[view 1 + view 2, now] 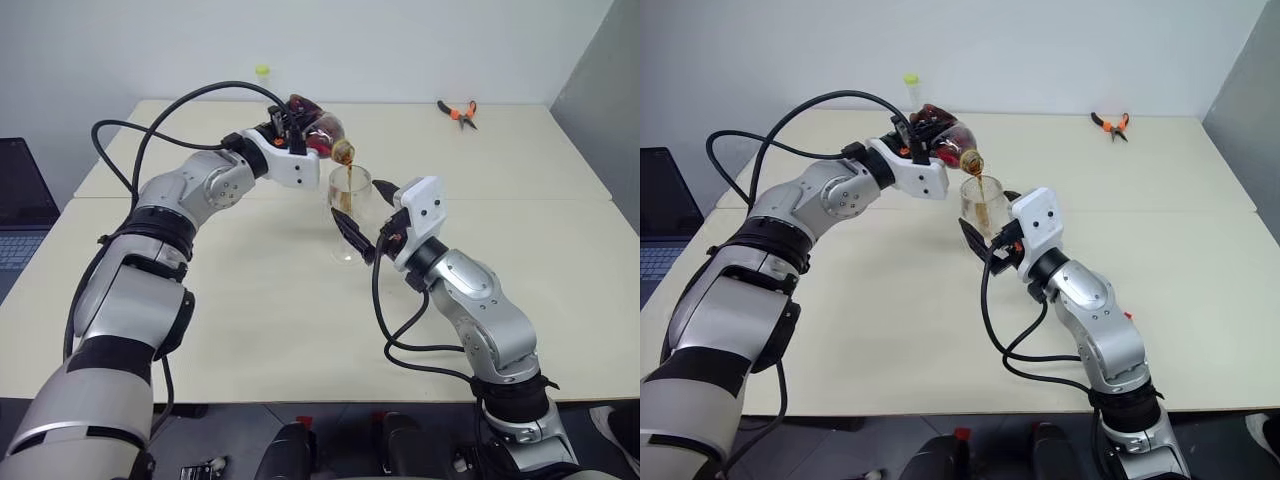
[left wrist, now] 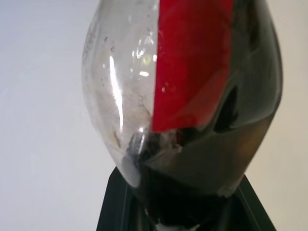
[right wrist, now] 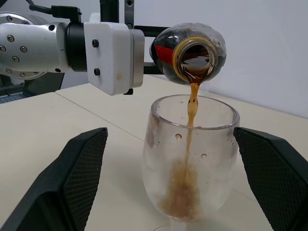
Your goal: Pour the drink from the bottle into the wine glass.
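Cola runs from a tipped bottle into a wine glass on a pale table.

The left gripper (image 1: 300,125) is clamped on the bottle (image 3: 190,54), holding it tilted with its open mouth just above the rim of the wine glass (image 3: 190,159). A thin stream of drink (image 3: 191,108) falls from the mouth into the bowl, where a little brown liquid foams at the bottom. The glass stands upright near the middle of the table (image 1: 250,300). The right gripper (image 1: 362,222) has its fingers spread wide, one on each side of the bowl, apart from the glass. At the far edge of the table stand a thin tube with a yellow-green cap (image 1: 262,76) and, well to the right, orange-handled pliers (image 1: 458,112).
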